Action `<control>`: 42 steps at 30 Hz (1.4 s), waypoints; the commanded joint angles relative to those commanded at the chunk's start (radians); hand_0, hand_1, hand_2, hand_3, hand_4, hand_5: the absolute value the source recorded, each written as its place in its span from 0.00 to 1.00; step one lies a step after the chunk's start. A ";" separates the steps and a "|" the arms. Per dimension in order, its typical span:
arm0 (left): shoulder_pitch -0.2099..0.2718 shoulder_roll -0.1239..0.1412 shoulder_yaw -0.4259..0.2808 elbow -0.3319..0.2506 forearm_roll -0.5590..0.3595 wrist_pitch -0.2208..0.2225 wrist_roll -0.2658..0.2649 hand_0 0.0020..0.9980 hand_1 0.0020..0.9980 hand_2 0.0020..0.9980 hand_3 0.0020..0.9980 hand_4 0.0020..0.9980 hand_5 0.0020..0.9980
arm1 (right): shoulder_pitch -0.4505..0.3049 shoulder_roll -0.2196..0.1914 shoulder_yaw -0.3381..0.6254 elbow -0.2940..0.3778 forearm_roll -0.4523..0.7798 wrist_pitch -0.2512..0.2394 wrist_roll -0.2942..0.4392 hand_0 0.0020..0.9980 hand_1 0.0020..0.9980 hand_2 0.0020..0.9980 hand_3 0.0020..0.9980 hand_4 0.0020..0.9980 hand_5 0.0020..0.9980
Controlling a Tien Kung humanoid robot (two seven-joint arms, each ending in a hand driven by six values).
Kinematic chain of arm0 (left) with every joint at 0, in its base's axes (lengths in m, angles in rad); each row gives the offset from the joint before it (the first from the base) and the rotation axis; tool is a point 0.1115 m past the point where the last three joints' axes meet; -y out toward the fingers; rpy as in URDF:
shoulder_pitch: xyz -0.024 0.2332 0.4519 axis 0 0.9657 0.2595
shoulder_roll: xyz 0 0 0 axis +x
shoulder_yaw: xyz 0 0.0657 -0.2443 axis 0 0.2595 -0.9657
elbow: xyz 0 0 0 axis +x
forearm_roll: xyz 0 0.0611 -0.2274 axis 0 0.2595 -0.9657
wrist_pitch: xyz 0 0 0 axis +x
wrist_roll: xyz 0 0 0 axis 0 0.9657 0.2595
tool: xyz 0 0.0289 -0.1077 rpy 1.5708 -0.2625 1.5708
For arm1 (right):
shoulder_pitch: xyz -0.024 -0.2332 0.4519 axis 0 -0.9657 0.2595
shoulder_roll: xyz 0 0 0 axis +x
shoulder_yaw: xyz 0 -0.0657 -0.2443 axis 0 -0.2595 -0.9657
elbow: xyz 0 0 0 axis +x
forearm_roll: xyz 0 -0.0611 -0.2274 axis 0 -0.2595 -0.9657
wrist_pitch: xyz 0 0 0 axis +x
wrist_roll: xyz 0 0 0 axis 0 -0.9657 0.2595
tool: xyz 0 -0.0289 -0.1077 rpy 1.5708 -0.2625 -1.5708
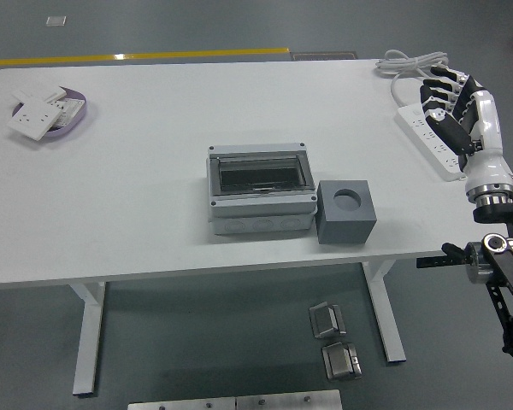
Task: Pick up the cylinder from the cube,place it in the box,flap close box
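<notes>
While the grey plastic box with its clear flap (258, 190) sits shut on the white surface (137, 196) beside the dark grey cube (346, 212), whose round socket is empty, the cylinder is unseen, presumably boxed; it probably handles light, rigid, grippable around its sides. The right robot hand (449, 107) hovers released, fingers spread, over the white power strip (436, 141).

Closed box (259, 190) beside cube (346, 211) (right hand (455, 107) empty, fingers spread).

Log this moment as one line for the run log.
right hand: open, empty, over power strip | box: flap closed | cube: socket empty | cylinder: not visible
</notes>
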 joint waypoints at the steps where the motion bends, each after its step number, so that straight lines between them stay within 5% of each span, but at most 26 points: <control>1: -0.001 0.001 0.000 0.000 0.001 0.000 -0.001 0.61 0.63 0.62 0.66 0.68 0.30 | 0.000 -0.001 -0.002 -0.001 0.000 -0.001 -0.001 0.68 0.67 0.67 0.69 0.69 0.31; 42: -0.021 0.014 -0.006 0.000 -0.006 -0.003 -0.012 0.61 0.63 0.62 0.66 0.68 0.30 | -0.033 0.016 0.049 -0.022 -0.038 -0.032 -0.033 0.69 0.66 0.67 0.68 0.75 0.32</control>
